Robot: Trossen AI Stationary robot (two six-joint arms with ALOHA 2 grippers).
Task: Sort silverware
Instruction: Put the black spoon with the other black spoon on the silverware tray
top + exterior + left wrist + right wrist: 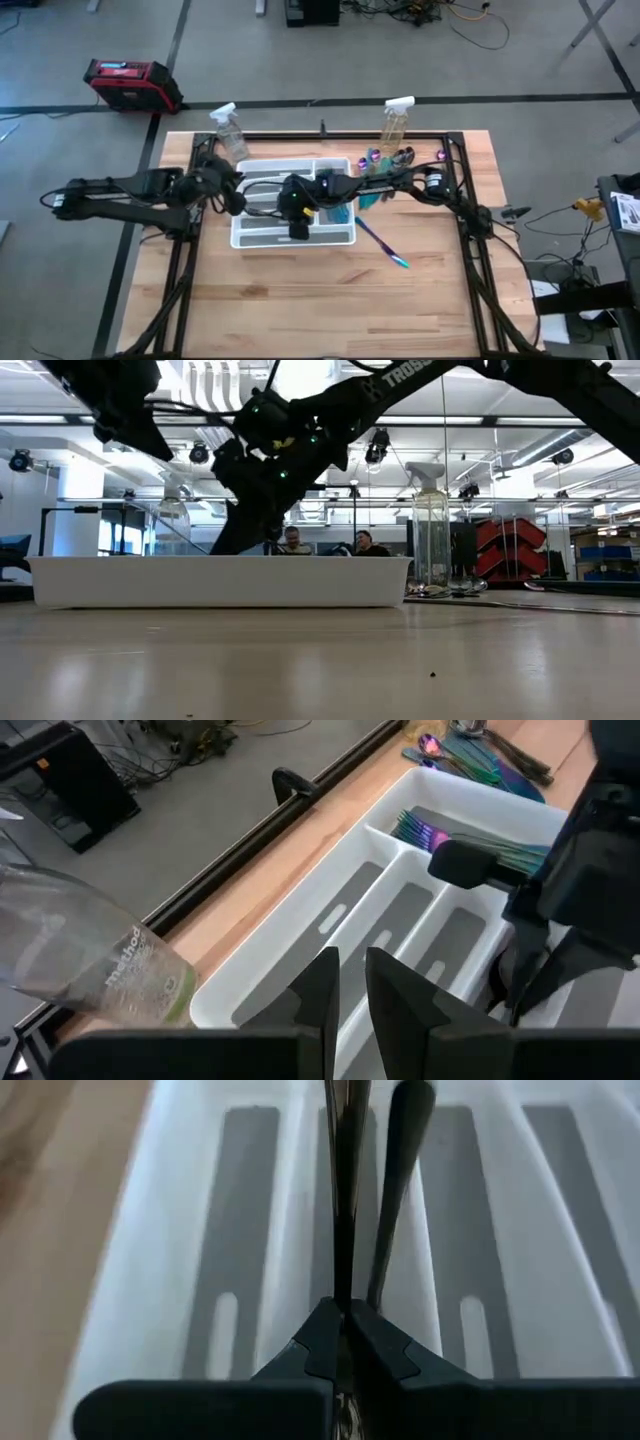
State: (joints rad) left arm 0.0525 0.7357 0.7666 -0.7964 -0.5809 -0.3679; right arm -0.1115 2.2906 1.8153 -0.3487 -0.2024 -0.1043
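A white compartment tray (262, 232) lies mid-table, with teal silverware (440, 832) in one far compartment. More silverware (395, 158) is piled on the table beyond the tray's right end, and one purple-teal piece (384, 246) lies alone near the tray's right corner. My right gripper (345, 1320) reaches over the tray (240, 1200) from the right and is shut on two dark slim utensils (345, 1180). My left gripper (348, 982) hovers above the tray's left end (300, 935). Its fingers stand a narrow gap apart with nothing between them. My right gripper pinches the dark utensils between its two fingertips. The fingers slant down from the table's right side. The utensils stick out forward in line with the fingers, seen edge-on, over the tray's middle compartments. Whether their far ends touch the tray cannot be told.
Two clear spray bottles stand at the table's far edge, one (228, 130) behind the tray's left end and close to my left gripper, the other (396, 122) behind the silverware pile. A black frame rail (300, 790) runs along the far edge. Bare wood lies on the near side.
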